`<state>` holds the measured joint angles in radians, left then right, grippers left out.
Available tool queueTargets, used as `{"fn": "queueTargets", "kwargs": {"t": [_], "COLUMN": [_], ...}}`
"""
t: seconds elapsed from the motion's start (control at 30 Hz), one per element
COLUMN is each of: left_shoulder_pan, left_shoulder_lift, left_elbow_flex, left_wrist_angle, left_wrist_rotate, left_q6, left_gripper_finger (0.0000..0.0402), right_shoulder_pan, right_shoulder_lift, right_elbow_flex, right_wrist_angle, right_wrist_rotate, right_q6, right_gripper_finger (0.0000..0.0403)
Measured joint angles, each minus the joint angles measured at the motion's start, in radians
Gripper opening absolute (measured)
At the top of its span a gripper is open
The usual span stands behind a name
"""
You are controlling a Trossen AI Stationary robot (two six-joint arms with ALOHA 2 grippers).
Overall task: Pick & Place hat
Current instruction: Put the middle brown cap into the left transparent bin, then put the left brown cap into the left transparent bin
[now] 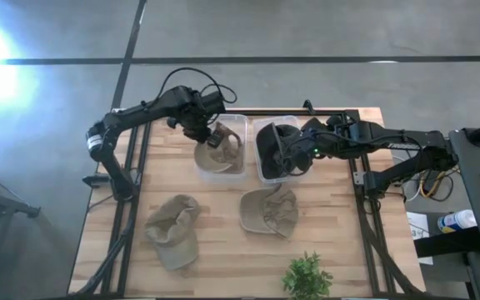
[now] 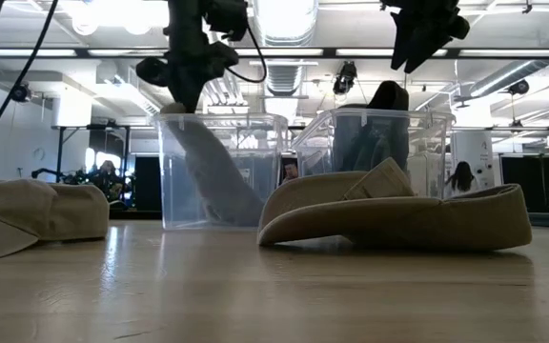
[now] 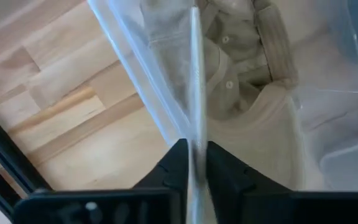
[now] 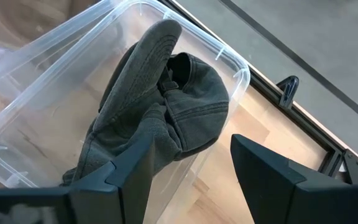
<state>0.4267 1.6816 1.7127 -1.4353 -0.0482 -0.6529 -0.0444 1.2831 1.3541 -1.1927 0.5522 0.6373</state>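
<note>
Two clear bins sit at the counter's far edge. The left gripper [image 1: 209, 133] pinches the tan cap [image 1: 221, 153] by its brim inside the left bin [image 1: 238, 122]; the right gripper [image 1: 294, 154], fingers spread, hangs over the dark cap [image 4: 160, 118] in the right bin [image 4: 241, 78]. Soft and light, caps likely sag; the stiff brim seems the surest hold.

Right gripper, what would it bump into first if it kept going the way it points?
Probably the dark hat in the clear bin. The open right gripper points straight at it, though how far off is hard to tell.
</note>
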Motion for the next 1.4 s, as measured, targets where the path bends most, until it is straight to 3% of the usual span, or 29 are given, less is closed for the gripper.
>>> {"fn": "queueTargets", "kwargs": {"t": [0.33, 0.5, 0.6, 0.73, 0.93, 1.13, 1.4], "left_shoulder_pan": [-0.065, -0.175, -0.266, -0.41, -0.786, -1.099, -1.266], "left_shoulder_lift": [-0.014, -0.086, -0.139, -0.2, -0.228, -0.153, -0.051], "left_elbow_flex": [0.035, 0.117, 0.121, 0.078, -0.091, -0.283, -0.329], "left_wrist_angle": [-0.02, -0.015, -0.032, -0.072, -0.059, 0.089, 0.22], "left_wrist_rotate": [-0.018, -0.148, -0.196, -0.163, -0.231, -0.239, -0.168], "left_q6": [0.035, 0.083, 0.076, 0.038, 0.011, -0.12, -0.456], "left_gripper_finger": [0.0155, 0.0173, 0.0174, 0.0174, 0.0174, 0.0174, 0.0174], "right_shoulder_pan": [0.0, 0.0, 0.0, 0.0, 0.0, 0.0, 0.0], "right_shoulder_lift": [0.0, 0.0, 0.0, 0.0, 0.0, 0.0, 0.0], "right_elbow_flex": [-0.001, -0.001, -0.001, -0.001, -0.01, -0.04, -0.051], "right_wrist_angle": [0.002, 0.002, 0.002, 0.002, 0.003, 0.019, 0.03], "right_wrist_rotate": [0.0, 0.0, 0.0, 0.0, -0.001, -0.003, -0.004], "right_q6": [-0.004, -0.01, -0.012, -0.012, -0.012, -0.012, -0.009], "right_gripper_finger": [0.0209, 0.0209, 0.0209, 0.0209, 0.0209, 0.0209, 0.0209]}}
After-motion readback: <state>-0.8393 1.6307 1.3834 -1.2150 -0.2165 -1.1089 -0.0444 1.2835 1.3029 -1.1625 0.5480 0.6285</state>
